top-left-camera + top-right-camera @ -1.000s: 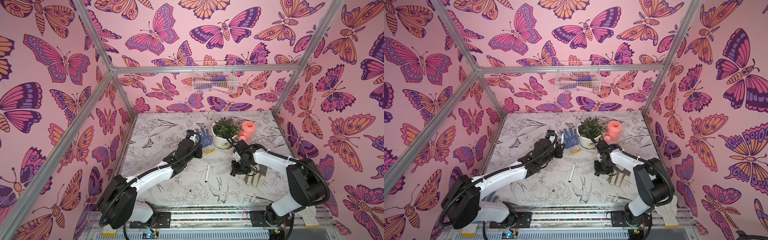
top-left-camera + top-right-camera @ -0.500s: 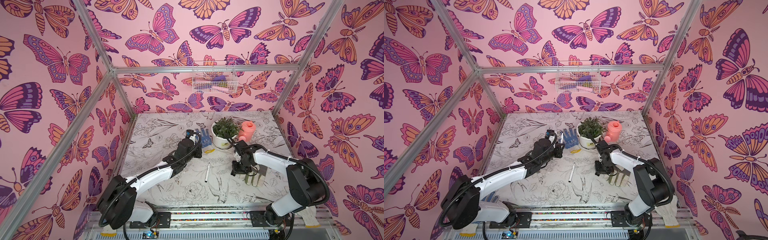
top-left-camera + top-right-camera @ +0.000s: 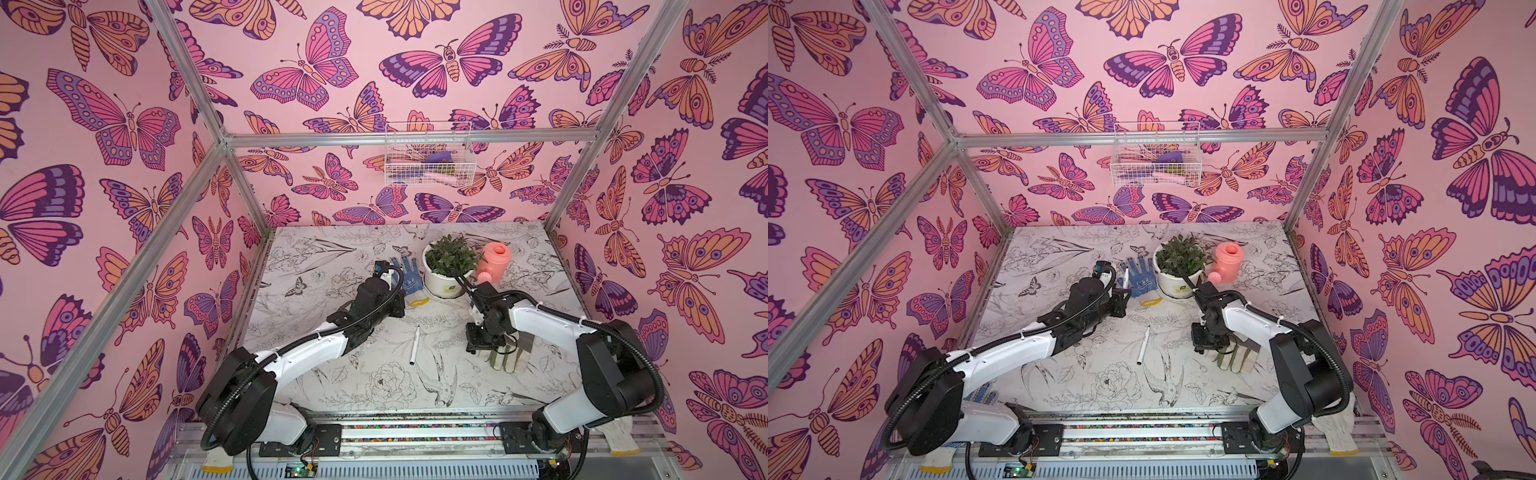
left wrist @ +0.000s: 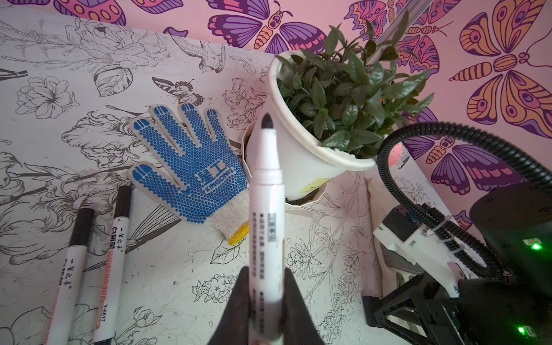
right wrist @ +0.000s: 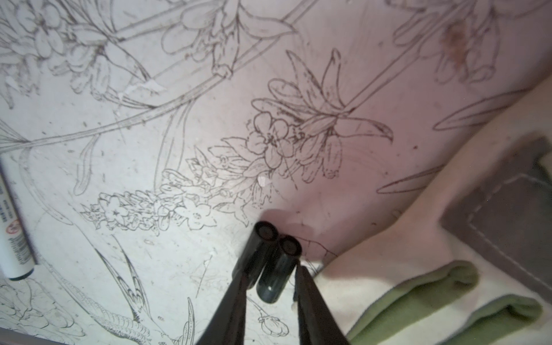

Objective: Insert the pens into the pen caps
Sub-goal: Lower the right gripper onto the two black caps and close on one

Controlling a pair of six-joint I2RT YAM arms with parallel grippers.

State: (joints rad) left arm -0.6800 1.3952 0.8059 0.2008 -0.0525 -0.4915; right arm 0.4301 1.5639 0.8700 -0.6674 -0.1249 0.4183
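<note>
Floral tabletop (image 5: 89, 149): 2 black pen caps (image 5: 279, 268)

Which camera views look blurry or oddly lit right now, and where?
Left wrist view: glove sharp, held pen and left gripper blurred near the lens. Right wrist view: soft, pinkish cast; pen caps cast a faint shadow, folded cloth out of focus. In both top views: evenly lit, crisp.

White pens (image 4: 266, 191), black caps (image 5: 276, 268); blue-dotted glove (image 4: 191, 167); coral watering can (image 3: 496, 259); pink butterfly walls (image 3: 357, 104).
</note>
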